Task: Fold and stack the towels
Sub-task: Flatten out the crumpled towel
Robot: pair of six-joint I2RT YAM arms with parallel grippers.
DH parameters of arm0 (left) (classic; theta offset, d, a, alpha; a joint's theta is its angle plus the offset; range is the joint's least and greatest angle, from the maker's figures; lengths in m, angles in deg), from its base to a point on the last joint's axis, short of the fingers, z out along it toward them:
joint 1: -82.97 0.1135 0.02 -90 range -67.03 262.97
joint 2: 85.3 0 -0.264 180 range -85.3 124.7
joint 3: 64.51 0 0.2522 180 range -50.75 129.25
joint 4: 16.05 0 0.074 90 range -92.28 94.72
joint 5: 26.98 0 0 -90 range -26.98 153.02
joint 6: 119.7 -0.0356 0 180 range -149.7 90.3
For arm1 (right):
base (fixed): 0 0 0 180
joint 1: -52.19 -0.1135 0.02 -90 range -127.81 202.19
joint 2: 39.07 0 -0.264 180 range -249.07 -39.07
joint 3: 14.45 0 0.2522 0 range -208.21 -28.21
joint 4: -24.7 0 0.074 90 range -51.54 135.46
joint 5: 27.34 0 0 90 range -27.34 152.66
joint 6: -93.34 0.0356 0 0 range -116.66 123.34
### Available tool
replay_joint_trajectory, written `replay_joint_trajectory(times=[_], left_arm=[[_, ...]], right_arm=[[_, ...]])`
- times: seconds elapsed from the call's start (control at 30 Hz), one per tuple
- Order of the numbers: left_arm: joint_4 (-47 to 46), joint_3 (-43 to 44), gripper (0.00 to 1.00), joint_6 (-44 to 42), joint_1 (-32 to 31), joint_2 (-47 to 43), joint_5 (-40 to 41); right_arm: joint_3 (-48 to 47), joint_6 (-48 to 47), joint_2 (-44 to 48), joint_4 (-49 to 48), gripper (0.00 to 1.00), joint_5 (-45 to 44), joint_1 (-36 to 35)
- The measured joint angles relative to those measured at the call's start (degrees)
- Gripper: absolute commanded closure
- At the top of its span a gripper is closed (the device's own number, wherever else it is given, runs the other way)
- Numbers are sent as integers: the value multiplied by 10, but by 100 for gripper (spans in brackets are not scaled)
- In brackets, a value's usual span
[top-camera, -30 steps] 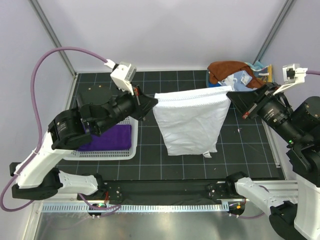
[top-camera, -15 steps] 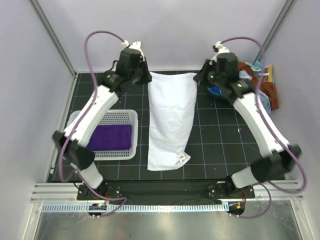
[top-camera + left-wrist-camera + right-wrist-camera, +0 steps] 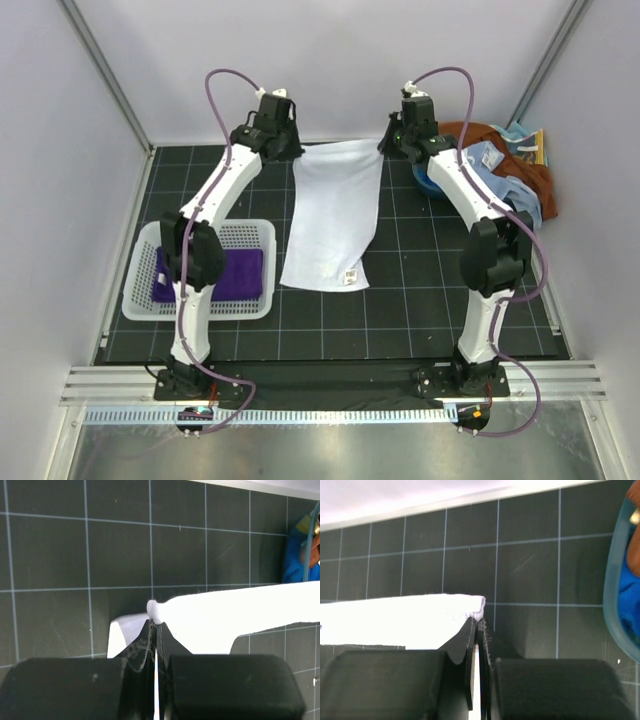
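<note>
A plain white towel (image 3: pixel 332 215) stretches from the far edge of the black grid mat toward the near side, its label near the front hem. My left gripper (image 3: pixel 293 155) is shut on its far left corner (image 3: pixel 156 611). My right gripper (image 3: pixel 385 145) is shut on its far right corner (image 3: pixel 477 609). Both arms reach far back, holding that edge taut between them. A dark purple towel (image 3: pixel 215 275) lies folded in the white basket (image 3: pixel 255 235). A rust-brown towel (image 3: pixel 535 180) and a light blue towel (image 3: pixel 495 165) are heaped at the back right.
A blue bowl-like thing (image 3: pixel 428 183) sits by the heap at the back right, also visible in the right wrist view (image 3: pixel 620 605). Metal frame posts rise at the back corners. The back wall stands just behind both grippers.
Both arms came down from high up to full reach at the back. The white towel went from hanging spread between them to lying with only its near part on the mat, its far edge still held up.
</note>
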Motion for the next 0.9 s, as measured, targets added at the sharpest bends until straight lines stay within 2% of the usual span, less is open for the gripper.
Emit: replay_joint_trajectory(times=[0.2, 0.33, 0.57, 0.77, 0.9], left_arm=[[-29, -71, 100, 8, -10, -35, 0], [-35, -137, 100, 7, -39, -95, 17], [-38, -266, 100, -4, -141, -300, 70], [-35, -285, 100, -10, -239, -462, 103], [-34, -284, 100, -8, -286, -536, 107]], right_arm=[[34, -8, 45, -15, 99, -4, -1], [97, -10, 117, -14, 99, -4, -2], [182, -13, 325, 35, 99, 17, -1], [172, -10, 513, 83, 99, 73, -1], [143, -5, 583, 124, 99, 117, -3]])
